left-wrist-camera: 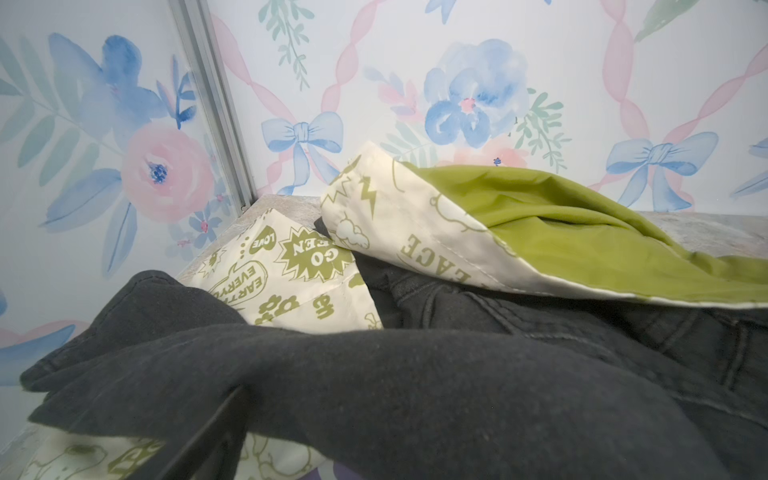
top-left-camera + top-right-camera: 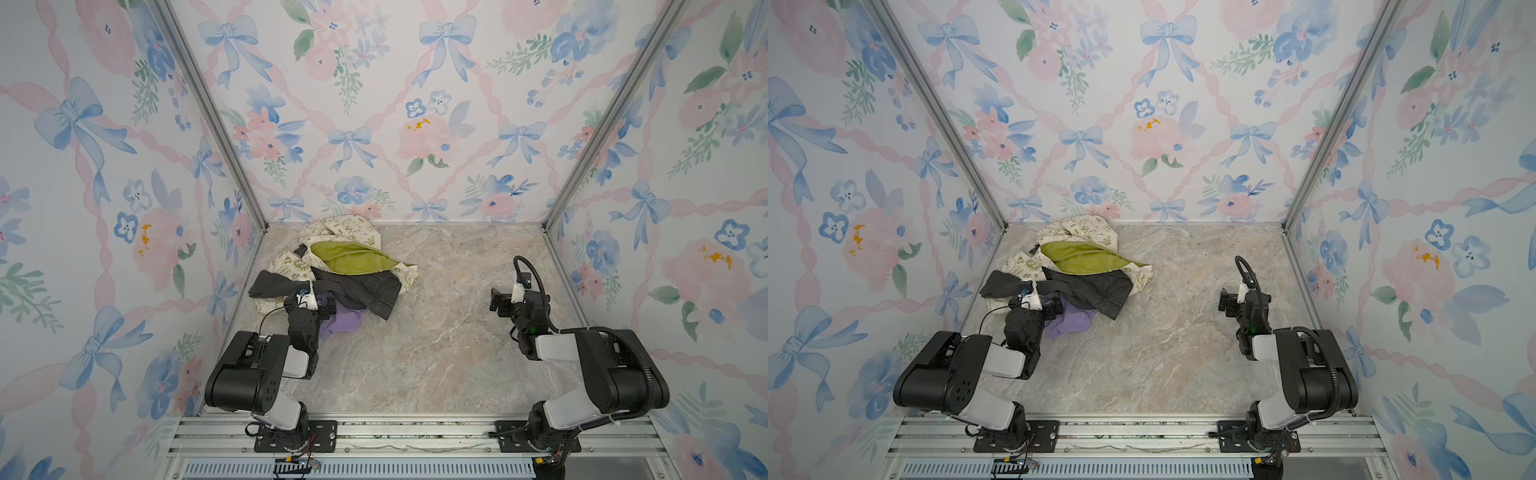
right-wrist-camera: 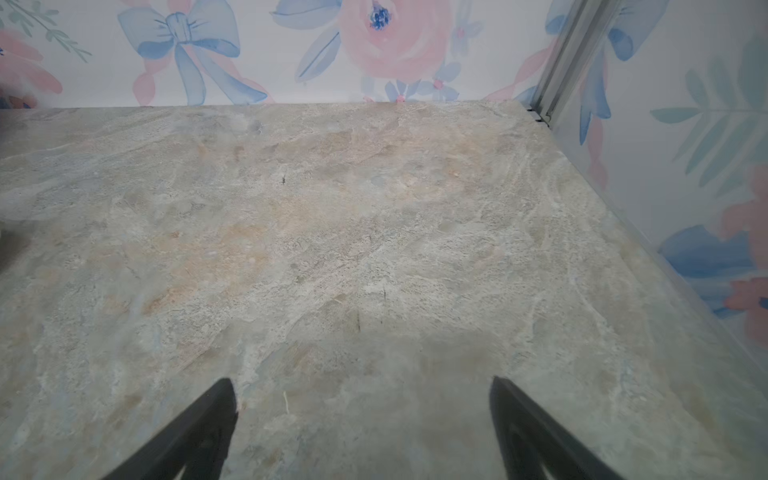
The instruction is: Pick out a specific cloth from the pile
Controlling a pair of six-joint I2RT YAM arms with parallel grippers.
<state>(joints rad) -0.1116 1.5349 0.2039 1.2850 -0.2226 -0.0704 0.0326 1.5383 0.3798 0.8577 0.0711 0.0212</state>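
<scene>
A dark grey denim garment (image 1: 415, 395) fills most of my view, draped over a cream printed fabric (image 1: 291, 266) whose olive-green lining (image 1: 561, 220) is turned outward. A sliver of lavender cloth (image 1: 336, 473) shows beneath the denim. One blurred dark finger (image 1: 199, 432) of mine sits close to the lens. Behind lie the marble tabletop (image 1: 706, 232) and the floral wall (image 1: 498, 62).

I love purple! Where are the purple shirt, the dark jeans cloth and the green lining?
Purple shirt (image 2: 344, 325): a top view, on its bare fold nearest the front.
Dark jeans cloth (image 2: 370, 291): a top view, on its middle.
Green lining (image 1: 561, 208): left wrist view, on its smooth middle.
</scene>
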